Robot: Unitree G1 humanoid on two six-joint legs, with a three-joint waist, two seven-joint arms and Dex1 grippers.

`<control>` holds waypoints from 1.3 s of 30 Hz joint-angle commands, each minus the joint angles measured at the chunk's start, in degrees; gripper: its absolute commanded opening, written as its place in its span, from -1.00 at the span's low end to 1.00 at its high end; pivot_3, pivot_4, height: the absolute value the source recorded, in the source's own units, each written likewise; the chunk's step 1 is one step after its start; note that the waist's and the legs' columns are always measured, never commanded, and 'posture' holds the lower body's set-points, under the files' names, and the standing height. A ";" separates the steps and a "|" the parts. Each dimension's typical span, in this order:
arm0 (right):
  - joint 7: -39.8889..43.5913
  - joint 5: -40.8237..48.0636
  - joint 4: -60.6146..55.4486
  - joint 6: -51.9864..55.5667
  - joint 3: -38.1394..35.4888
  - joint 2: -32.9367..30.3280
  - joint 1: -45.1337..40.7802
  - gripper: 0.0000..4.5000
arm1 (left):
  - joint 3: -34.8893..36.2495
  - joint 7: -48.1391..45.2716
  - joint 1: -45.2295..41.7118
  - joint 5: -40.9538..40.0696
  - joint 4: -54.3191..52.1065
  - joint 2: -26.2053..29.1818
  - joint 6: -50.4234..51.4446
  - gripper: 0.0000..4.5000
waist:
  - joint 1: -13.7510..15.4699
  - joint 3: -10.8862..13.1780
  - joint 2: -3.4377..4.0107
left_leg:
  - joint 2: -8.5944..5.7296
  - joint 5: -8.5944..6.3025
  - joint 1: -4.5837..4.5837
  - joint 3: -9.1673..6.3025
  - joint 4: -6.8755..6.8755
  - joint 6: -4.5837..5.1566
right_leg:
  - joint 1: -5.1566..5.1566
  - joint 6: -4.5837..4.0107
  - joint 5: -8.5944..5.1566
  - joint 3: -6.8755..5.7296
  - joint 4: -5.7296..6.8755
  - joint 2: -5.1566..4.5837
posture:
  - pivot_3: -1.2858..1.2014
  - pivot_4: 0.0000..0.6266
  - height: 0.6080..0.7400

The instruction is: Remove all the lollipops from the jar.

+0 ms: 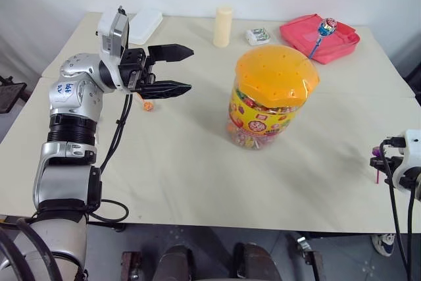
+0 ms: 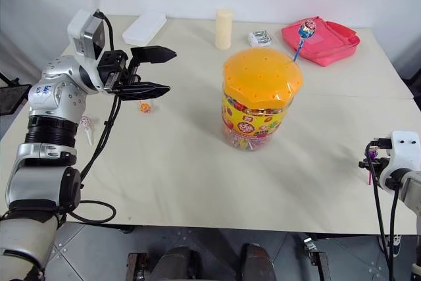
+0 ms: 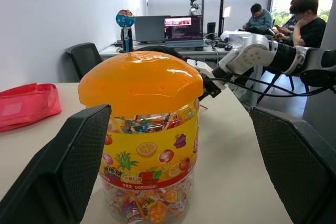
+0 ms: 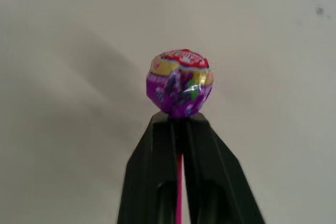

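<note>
Left pincer (image 1: pixel 172 69) gaping wide, empty, upper left; right pincer (image 4: pixel 179 124) pinching purple lollipop (image 4: pixel 179 83) stick, lower right edge.

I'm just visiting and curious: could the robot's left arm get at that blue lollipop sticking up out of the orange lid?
Probably yes. The left end effector is open, empty and facing the jar, though the jar stands between it and the blue lollipop on the lid's far side.
</note>
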 commanded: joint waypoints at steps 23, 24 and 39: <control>19.09 23.03 -20.55 0.47 -1.10 -10.88 -21.08 0.98 | 2.77 -5.27 2.49 -1.69 -5.14 -1.80 0.45 1.00 | -0.64 0.00 0.04 | 0.02 0.00 0.07 -0.01 0.00 -0.01 | 0.04 0.00 0.00 0.06 -0.02 0.03 | 0.03 -0.52 1.00; 19.68 22.00 -18.45 -1.36 1.66 -9.89 -24.11 0.98 | 2.93 -5.16 2.30 -1.68 -5.07 -1.90 0.30 1.00 | -0.52 0.00 0.03 | 0.02 0.00 0.08 -0.02 -0.01 -0.01 | 0.04 0.00 0.00 0.05 0.00 0.03 | 0.03 -0.52 1.00; 28.27 8.99 9.85 -20.18 19.84 3.50 -46.48 0.27 | 5.65 -1.42 6.69 -3.03 -13.21 -0.86 2.48 1.00 | -1.99 0.00 0.03 | 0.01 0.00 0.04 -0.08 -0.06 0.00 | 0.02 0.01 0.00 -0.08 0.01 -0.01 | 0.03 -0.52 1.00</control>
